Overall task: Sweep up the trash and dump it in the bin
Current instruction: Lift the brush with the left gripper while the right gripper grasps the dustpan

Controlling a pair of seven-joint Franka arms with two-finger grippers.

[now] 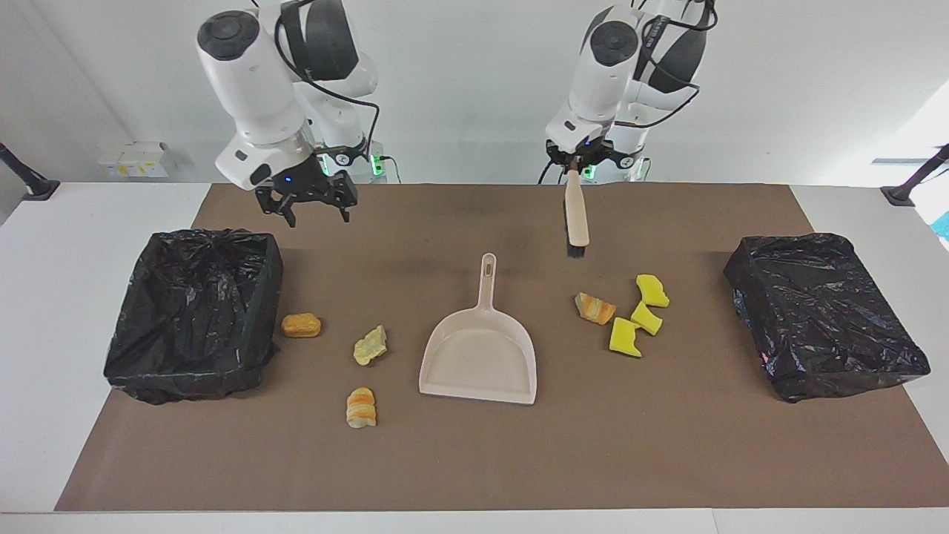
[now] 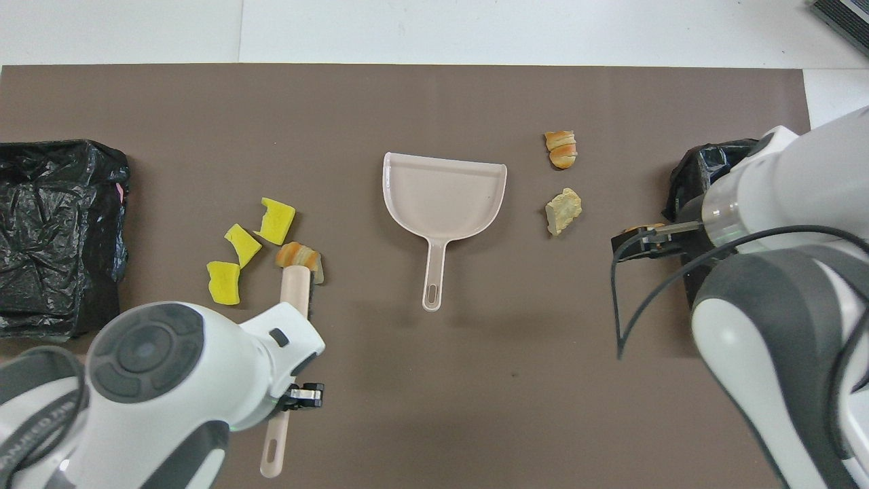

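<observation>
Several trash scraps lie on the brown mat. Three yellow sponge pieces (image 1: 646, 317) (image 2: 242, 244) and a striped chunk (image 1: 594, 308) (image 2: 297, 255) lie toward the left arm's end. An orange chunk (image 1: 301, 325), a pale chunk (image 1: 370, 345) (image 2: 563, 210) and a striped bread piece (image 1: 361, 408) (image 2: 561, 149) lie toward the right arm's end. My left gripper (image 1: 572, 172) (image 2: 299, 397) is shut on the beige brush (image 1: 576, 215) (image 2: 293, 299), bristles down, in the air by the striped chunk. My right gripper (image 1: 311, 204) (image 2: 631, 246) is open and empty, raised beside the bin.
The beige dustpan (image 1: 482, 356) (image 2: 445, 197) lies mid-mat, handle toward the robots. A black-bagged bin (image 1: 185, 378) (image 2: 706, 170) stands at the right arm's end, and another (image 1: 823, 326) (image 2: 61, 238) at the left arm's end.
</observation>
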